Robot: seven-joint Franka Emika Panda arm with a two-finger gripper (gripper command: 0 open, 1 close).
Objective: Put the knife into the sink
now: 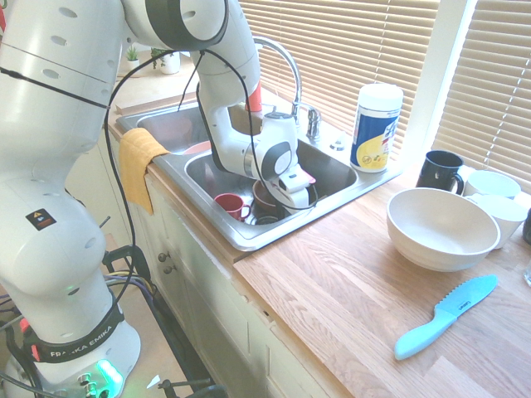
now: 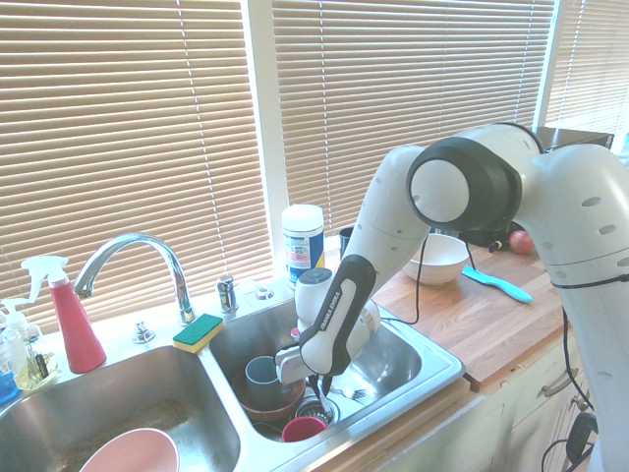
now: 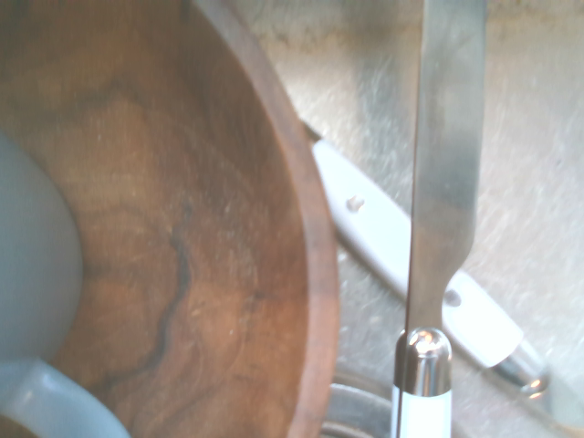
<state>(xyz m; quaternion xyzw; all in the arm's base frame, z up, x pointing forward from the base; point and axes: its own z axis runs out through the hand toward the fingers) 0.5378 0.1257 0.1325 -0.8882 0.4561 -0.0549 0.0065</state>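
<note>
"Looking down past the claw (image 2: 313,382), what did you see first?"

"The table knife (image 3: 447,182). Its pale handle ran in from the edge of the wrist view, and its silver blade stretched away from the claw, over the sink (image 2: 444,372)."

"Was the claw holding it?"

"The claw was shut, but I couldn't tell from outside whether the knife was in its grip."

"What lay around the blade?"

"A second white handle (image 3: 370,214) passed beneath it at a slant; I couldn't tell if they touched. Just beside was the wooden bowl (image 3: 228,182), with a blue-grey cup (image 2: 262,374) inside."

"And a little further out?"

"A red mug (image 1: 231,205) and a fork (image 2: 352,394), both in that same basin. A green and yellow sponge (image 2: 199,332) sat on the divider by the tap (image 2: 177,270)."

"Beyond the basin?"

"The tub of wipes (image 1: 377,128) stood upright at the sink's corner. Farther off, on the wooden counter (image 1: 332,290), were the big white bowl (image 1: 444,228) and the light-blue serrated knife (image 1: 448,315)."
</note>
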